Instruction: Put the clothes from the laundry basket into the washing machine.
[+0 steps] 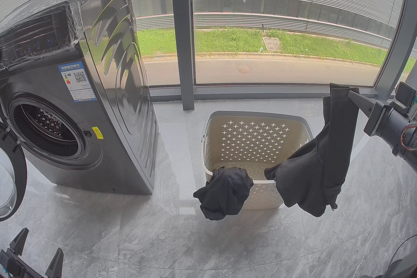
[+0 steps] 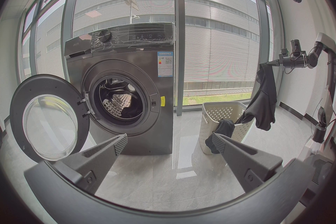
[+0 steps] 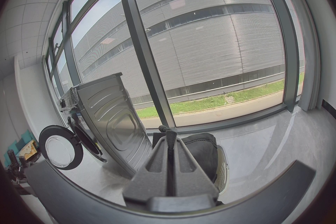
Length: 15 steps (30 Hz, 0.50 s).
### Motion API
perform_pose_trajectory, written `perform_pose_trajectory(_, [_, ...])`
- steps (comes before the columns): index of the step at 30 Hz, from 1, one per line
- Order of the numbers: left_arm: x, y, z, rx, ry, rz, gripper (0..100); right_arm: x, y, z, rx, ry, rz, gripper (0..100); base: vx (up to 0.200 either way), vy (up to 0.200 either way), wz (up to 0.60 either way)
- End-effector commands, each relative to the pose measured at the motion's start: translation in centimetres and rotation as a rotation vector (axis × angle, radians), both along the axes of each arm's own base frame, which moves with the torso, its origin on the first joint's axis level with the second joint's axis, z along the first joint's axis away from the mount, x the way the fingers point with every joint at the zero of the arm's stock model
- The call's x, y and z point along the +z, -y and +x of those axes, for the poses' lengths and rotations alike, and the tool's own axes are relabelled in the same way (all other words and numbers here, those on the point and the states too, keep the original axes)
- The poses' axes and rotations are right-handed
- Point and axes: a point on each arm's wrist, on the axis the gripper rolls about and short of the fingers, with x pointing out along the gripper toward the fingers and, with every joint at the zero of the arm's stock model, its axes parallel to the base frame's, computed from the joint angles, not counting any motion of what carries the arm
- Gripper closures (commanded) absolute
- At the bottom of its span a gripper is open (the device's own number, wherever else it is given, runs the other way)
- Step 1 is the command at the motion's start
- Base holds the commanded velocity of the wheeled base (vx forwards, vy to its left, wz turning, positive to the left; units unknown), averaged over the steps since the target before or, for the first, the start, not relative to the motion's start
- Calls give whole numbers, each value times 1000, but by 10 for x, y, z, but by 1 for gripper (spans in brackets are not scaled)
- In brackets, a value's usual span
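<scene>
The washer [image 1: 108,87] is standing at the left of the head view, its door [image 1: 11,179] hanging open at the left edge. The basket [image 1: 256,135] is sitting mid-frame, right of the washer and before the window [image 1: 282,9]. A cloth [image 1: 223,194] is lying over the basket's near rim. A garment [image 1: 321,161] is hanging from the right gripper [image 1: 351,93] at the basket's right side. The left gripper [image 1: 41,242] is sitting in the lower left corner.

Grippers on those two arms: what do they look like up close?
Both are dark grey. The left gripper has two wedge-shaped fingers with ribbed pads at the tips and round holes in their sides. The right gripper shows the same wedges with hollowed backs. The right arm is a black cylinder with a reddish ring and a black box on top.
</scene>
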Motion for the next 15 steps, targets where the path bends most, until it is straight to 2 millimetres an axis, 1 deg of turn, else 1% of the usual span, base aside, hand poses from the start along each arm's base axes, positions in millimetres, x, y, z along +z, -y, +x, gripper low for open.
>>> perform_pose_trajectory(1, [-5,0,0,0,-1,0,0,-5,-1,1,3,-17,-7,100,0,200,0])
perform_pose_trajectory(5, [-5,0,0,0,-2,-2,0,-6,-2,2,6,-21,-9,100,0,200,0])
perform_pose_trajectory(10, [-5,0,0,0,-2,-2,0,-11,-3,4,7,-44,-14,100,0,200,0])
perform_pose_trajectory(13, [-5,0,0,2,-2,-3,0,-17,-6,5,20,-67,-21,100,0,200,0])
perform_pose_trajectory(15, [-5,0,0,2,-2,-3,0,-18,-9,4,33,-69,-21,100,0,200,0])
